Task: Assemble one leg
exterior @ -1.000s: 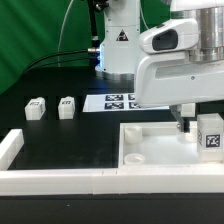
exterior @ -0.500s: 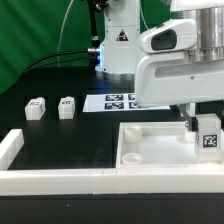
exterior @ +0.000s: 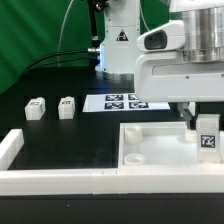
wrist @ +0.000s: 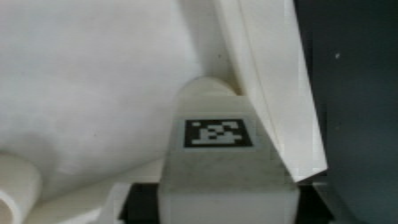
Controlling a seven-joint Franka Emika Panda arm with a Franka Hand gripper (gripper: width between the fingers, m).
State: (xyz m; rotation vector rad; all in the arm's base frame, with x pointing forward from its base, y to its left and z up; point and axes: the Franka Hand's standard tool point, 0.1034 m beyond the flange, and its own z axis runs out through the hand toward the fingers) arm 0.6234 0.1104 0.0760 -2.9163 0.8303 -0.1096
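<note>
Two spare legs (exterior: 36, 107) sit on the black table (exterior: 60, 140) at the exterior view's left, well apart from the work; the marker board (exterior: 123, 101) lies beyond. At the right, the gripper (exterior: 203, 128) is clamped on the leg (exterior: 209, 137), tag outward, over the near-right corner of the white tray-like part (exterior: 160, 145). Risk: the leg seems to sit hard against the tray's wall (wrist: 267, 90); any offset from the socket, which is hidden, could jam or tilt it.

— How many legs do you count from there?
— I see three: two (exterior: 36, 107) (exterior: 67, 106) loose on the table, one (exterior: 208, 135) over the tray.
— Trays?
— One tray (exterior: 160, 160).
— Marker boards?
— One marker board (exterior: 118, 101). I also have one gripper (exterior: 198, 122), one arm.
</note>
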